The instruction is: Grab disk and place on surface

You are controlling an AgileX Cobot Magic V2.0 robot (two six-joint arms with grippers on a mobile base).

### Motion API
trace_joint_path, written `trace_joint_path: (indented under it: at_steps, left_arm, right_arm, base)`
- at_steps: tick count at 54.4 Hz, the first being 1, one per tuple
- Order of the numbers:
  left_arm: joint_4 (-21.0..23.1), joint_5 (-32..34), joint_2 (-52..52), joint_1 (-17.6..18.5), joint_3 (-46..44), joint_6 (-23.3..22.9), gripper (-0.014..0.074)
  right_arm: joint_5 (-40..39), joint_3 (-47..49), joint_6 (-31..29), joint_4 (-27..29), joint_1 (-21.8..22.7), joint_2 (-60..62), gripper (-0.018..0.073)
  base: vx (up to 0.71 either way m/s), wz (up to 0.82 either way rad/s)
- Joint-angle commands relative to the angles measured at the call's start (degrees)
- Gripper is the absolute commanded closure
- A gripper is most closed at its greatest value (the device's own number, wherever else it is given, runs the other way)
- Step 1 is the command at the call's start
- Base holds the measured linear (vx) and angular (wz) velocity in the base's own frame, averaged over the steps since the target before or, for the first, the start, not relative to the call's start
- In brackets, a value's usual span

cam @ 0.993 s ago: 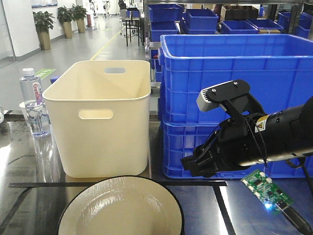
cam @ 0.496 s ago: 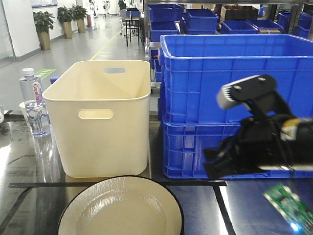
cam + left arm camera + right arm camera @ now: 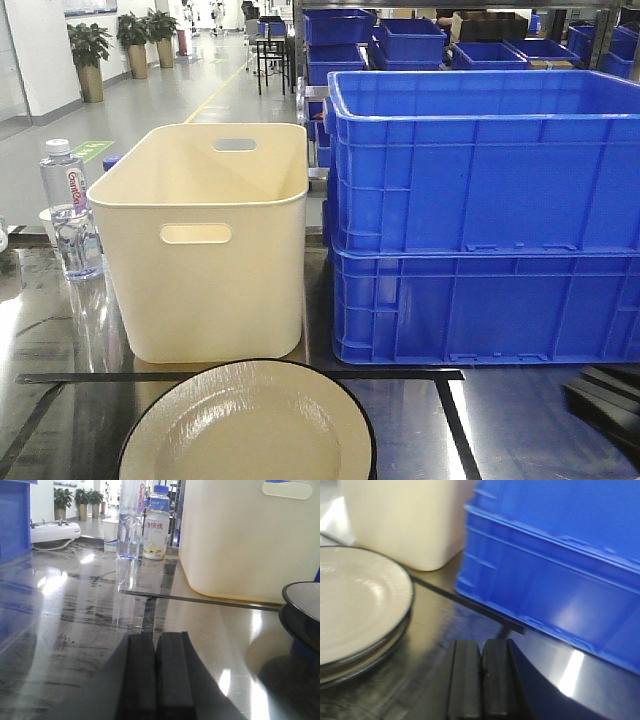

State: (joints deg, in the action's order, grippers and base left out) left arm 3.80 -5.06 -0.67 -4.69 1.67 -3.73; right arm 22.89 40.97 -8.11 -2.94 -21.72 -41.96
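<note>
Pulled back out of front view: right claw [image 3: 481, 680], now well above tabletop [image 3: 520, 420] beside disk [image 3: 248, 425]. Both claws, incl. left claw [image 3: 156, 675], closed, empty. Retreat step; next right claw keeps withdrawing, leaving disk alone.

Cream bin [image 3: 205, 240] beside stacked blue crates [image 3: 480, 215]; water bottle [image 3: 68, 210] at left.

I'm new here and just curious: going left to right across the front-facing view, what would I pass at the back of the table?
Water bottle → cream plastic bin → stacked blue crates. The plate sits nearer, in front of the bin, so I leave it out of the order.
</note>
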Motion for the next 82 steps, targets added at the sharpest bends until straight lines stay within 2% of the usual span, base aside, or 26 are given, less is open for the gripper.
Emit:
trace_joint_path:
  at_steps: [1,7,15,24,35,38,82]
  left_arm:
    - [-0.1,4.3,-0.3,0.0,-1.0,-0.4,0.0605]
    - [-0.1,4.3,-0.3,0.0,-1.0,-0.4,0.0605]
    - [-0.1,4.3,-0.3,0.0,-1.0,-0.4,0.0605]
    - [-0.1,4.3,-0.3,0.0,-1.0,-0.4,0.0605]
    - [-0.1,4.3,-0.2,0.0,-1.0,-0.4,0.0605]
    - [-0.1,4.2,-0.4,0.0,-1.0,-0.4,0.0605]
    - [-0.1,3.6,-0.1,0.0,-1.0,-0.4,0.0604]
  right_arm:
    - [-7.3,-4.1,3.6,-1.6,4.7,5.2,0.0568]
    - [-9.6,-11.6,4.5,-1.8,10.4,12.3,0.0567]
    - [-11.8,-22.3,4.5,-1.8,16.0,21.9,0.0567]
    - [-16.9,-33.3,5.4,-1.8,19.8,31.8,0.0567]
    - [-23.9,-43.5,6.4,-1.6,20.0,43.5,0.0567]
    - [-21.6,-42.9,6.6,-1.6,19.8,42.7,0.0567]
    - [-21.5,-43.1,6.6,-1.5,19.6,42.6,0.0567]
  base:
    - [0.0,0.0]
    - [0.0,0.0]
    - [0.0,0.0]
    - [0.0,0.0]
    - [0.0,0.0]
    - [0.0,0.0]
    - [0.0,0.0]
